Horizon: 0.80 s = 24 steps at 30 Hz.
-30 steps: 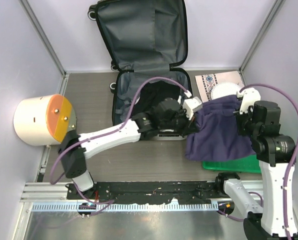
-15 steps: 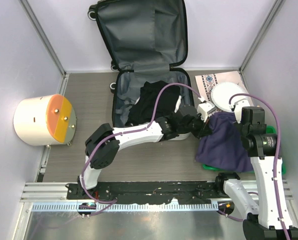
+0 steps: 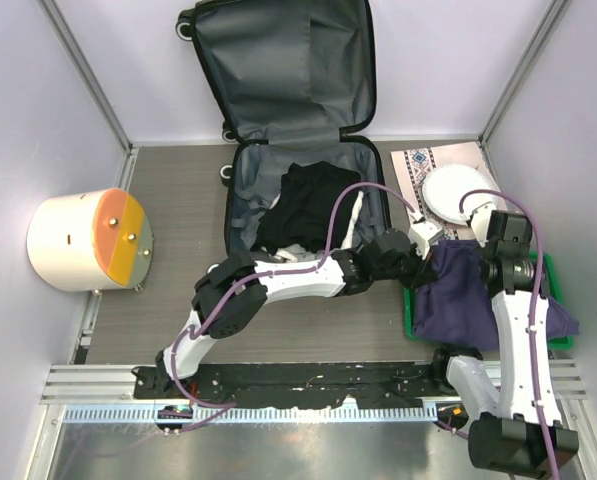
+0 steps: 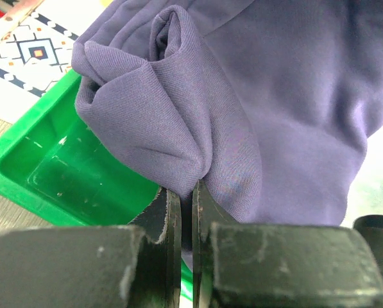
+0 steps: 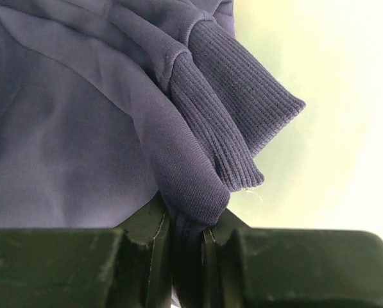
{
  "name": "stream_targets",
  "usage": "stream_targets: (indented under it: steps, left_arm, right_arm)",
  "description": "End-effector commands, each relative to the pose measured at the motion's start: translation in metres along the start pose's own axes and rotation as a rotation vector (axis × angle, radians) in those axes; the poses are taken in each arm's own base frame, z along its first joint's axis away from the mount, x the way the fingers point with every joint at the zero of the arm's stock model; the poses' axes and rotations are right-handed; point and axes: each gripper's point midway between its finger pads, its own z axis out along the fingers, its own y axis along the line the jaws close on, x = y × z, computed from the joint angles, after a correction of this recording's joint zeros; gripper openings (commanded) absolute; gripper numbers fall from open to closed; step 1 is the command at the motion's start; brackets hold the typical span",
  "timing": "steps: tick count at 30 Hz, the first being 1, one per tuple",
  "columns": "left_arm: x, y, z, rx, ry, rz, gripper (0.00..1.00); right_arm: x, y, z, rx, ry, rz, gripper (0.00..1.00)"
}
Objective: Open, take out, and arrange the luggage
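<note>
- Both arms have carried the dark purple fabric garment (image 3: 463, 300) away from the suitcase's near right corner, so it now hangs over the green plastic tray (image 3: 411, 318) at the worktop's near right corner.
- With the cloth gone from above it, the round white plate (image 3: 448, 190) shows mostly again, sitting on the patterned mat (image 3: 415, 165) near the far right corner.
- My left gripper (image 3: 426, 250) reaches across to the tray's left rim. In its wrist view the left gripper (image 4: 186, 192) has its jaws almost together, pinching a bunched fold of the purple garment (image 4: 255, 96) above the tray (image 4: 43, 160).
- My right gripper (image 3: 498, 250) is over the tray's far side. Its wrist view shows the right gripper (image 5: 188, 221) narrowly clamped on a fold of the garment (image 5: 63, 128), right beside a ribbed cuff (image 5: 236, 109).
- I see the luggage (image 3: 278, 80), a small hard-shell suitcase with dark grey fabric lining, open at the middle of the worktop's far edge. Its lid leans up against the back wall and its base lies flat.
- Black clothing (image 3: 303, 200) is heaped in that base.
- At the left edge lies the cream cylindrical bin (image 3: 68, 240), tipped on its side, orange lid facing right.
</note>
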Motion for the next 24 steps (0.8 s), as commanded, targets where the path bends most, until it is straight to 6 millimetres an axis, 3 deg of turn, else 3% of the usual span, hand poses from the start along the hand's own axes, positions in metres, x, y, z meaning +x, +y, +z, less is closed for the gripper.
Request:
stream_targets:
  steps: [1,4,5,9,10,11,12,14,15,16,19,22,24]
  left_arm:
    - [-0.020,0.012,0.009,-0.036,-0.083,0.027,0.00]
    - [-0.024,0.020,0.013,-0.052,-0.077,0.044,0.00]
    - [-0.016,0.025,0.017,-0.061,-0.060,0.045,0.00]
    - [0.001,0.033,0.025,-0.065,0.001,0.048,0.00]
    - [0.004,0.036,0.025,-0.073,0.021,0.046,0.04]
    - [0.005,0.038,0.025,-0.078,0.032,0.042,0.14]
    - [0.000,0.045,0.022,-0.092,0.033,0.030,0.38]
    - [-0.013,0.044,0.014,-0.076,0.031,-0.021,0.57]
    - [-0.039,0.046,0.001,-0.077,-0.018,-0.037,0.58]
    - [-0.043,0.048,-0.005,-0.068,-0.037,-0.049,0.59]
    - [-0.084,0.039,-0.034,-0.025,-0.112,-0.033,0.61]
    - [-0.109,0.029,-0.058,0.006,-0.140,0.017,0.61]
    - [-0.108,0.032,-0.067,0.007,-0.129,0.025,0.61]
  right_arm:
    - [-0.013,-0.016,0.020,0.047,-0.054,0.032,0.01]
    - [0.002,-0.011,0.035,0.021,-0.022,0.047,0.01]
    - [0.006,-0.018,0.039,0.041,-0.019,0.070,0.01]
    - [0.007,-0.012,0.059,0.000,-0.021,0.092,0.03]
    - [0.009,-0.009,0.065,-0.015,-0.003,0.091,0.09]
    - [0.011,-0.004,0.073,-0.037,0.024,0.098,0.34]
    - [0.012,-0.006,0.075,-0.041,0.040,0.112,0.46]
    - [0.005,-0.014,0.073,-0.053,0.027,0.156,0.65]
    - [0.000,-0.016,0.071,-0.062,0.012,0.195,0.67]
    - [-0.011,-0.026,0.064,-0.064,-0.026,0.214,0.68]
    - [-0.030,-0.037,0.057,-0.085,-0.078,0.252,0.70]
    - [-0.041,-0.039,0.050,-0.147,-0.090,0.255,0.72]
    - [-0.047,-0.027,0.046,-0.238,-0.098,0.249,0.71]
